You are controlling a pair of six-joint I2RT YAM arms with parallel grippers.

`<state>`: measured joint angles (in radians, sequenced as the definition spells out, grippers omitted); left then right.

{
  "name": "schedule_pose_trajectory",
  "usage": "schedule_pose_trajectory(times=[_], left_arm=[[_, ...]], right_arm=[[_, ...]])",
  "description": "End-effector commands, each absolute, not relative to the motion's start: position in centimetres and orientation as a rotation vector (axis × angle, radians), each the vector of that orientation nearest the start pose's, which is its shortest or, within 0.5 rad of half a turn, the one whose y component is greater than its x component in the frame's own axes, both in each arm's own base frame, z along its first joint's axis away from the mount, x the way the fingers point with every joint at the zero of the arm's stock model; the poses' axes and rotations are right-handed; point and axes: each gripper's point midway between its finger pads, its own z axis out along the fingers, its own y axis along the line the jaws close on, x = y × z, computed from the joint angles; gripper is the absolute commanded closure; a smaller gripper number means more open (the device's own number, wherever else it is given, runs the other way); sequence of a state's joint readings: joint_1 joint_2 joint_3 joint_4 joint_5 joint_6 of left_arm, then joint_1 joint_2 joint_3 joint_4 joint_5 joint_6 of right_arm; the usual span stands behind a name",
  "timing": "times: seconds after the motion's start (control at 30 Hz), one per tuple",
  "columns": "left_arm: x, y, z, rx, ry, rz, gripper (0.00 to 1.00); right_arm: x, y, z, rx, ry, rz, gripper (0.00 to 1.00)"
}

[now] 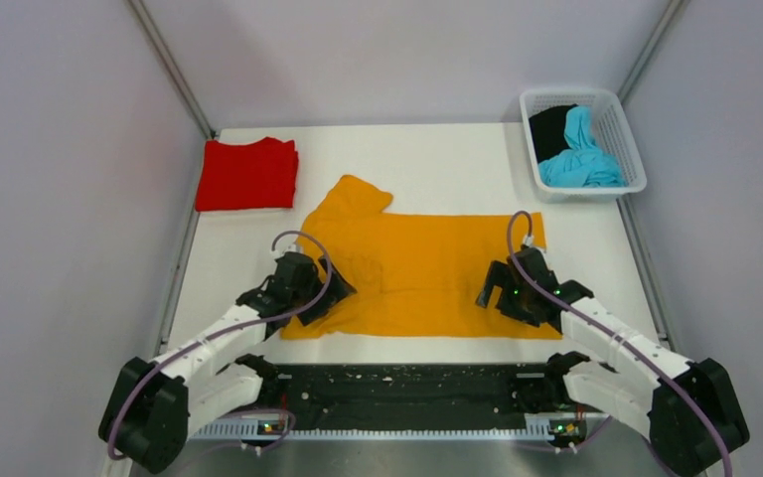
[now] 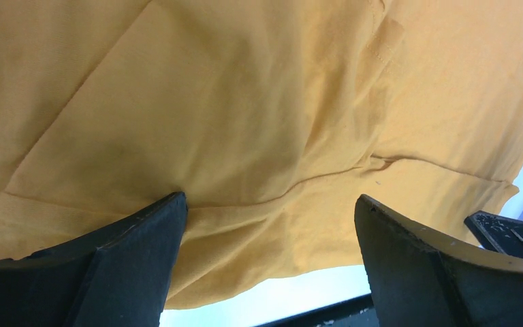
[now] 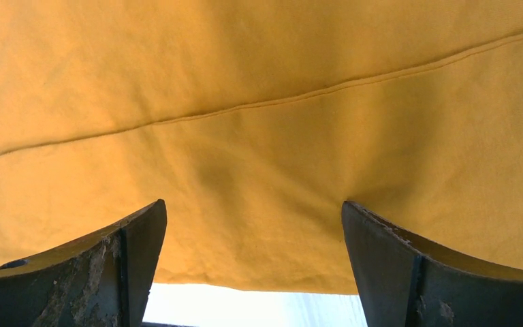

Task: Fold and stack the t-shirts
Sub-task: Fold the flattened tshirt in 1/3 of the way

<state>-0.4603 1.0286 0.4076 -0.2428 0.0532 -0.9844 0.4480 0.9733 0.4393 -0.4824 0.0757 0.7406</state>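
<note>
Hanging over the tee (image 1: 427,278) — left gripper (image 2: 270,204) at 8 o'clock, right gripper (image 3: 253,208) at 4 — jaws are gaping, gripping nothing.

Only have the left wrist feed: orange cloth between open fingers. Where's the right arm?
Observer: The right gripper is over the near right part of the same orange-yellow t-shirt, jaws open, gripping nothing.
Operator: Any shirt done?
Observer: One. A red t-shirt lies folded at the far left of the table.
Operator: What's left?
Observer: A cyan-blue t-shirt and a black t-shirt lie crumpled in the white basket at the far right corner.
</note>
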Motion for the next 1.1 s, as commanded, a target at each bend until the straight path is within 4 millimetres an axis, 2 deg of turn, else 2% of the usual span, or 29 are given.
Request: schedule_pose_trajectory(times=[0.0, 0.1, 0.27, 0.37, 0.53, 0.67, 0.83, 1.0, 1.07], left_arm=[[15.1, -12.3, 0.4, -0.82, 2.667, -0.463, 0.01], [14.6, -12.2, 1.4, -0.859, 2.631, -0.504, 0.01], [14.9, -9.0, 2.4, -0.858, 2.545, -0.313, 0.01], [15.4, -9.1, 2.9, -0.832, 2.539, -0.308, 0.01], [16.9, -9.6, 3.8, -0.788, 2.535, -0.296, 0.01], [19.2, -10.1, 7.1, -0.717, 2.487, -0.298, 0.01], [22.4, -9.7, 12.2, -0.591, 2.378, -0.247, 0.01], [27.8, -9.7, 17.1, -0.444, 2.221, -0.163, 0.01], [30.3, -9.9, 18.2, -0.396, 2.209, -0.123, 0.01]], right_arm=[[13.9, 8.7, 1.2, 0.52, 2.772, 0.165, 0.01], [13.8, 9.3, 1.3, 0.526, 2.774, 0.215, 0.01], [14.0, 9.1, 1.0, 0.526, 2.756, 0.206, 0.01], [14.5, 9.2, 1.4, 0.524, 2.735, 0.209, 0.01], [15.3, 9.7, 3.1, 0.508, 2.665, 0.283, 0.01], [17.0, 10.4, 5.8, 0.468, 2.575, 0.349, 0.01], [20.4, 9.4, 10.3, 0.433, 2.415, 0.277, 0.01], [23.3, 8.3, 13.3, 0.462, 2.296, 0.177, 0.01], [24.2, 8.3, 13.9, 0.45, 2.271, 0.154, 0.01]])
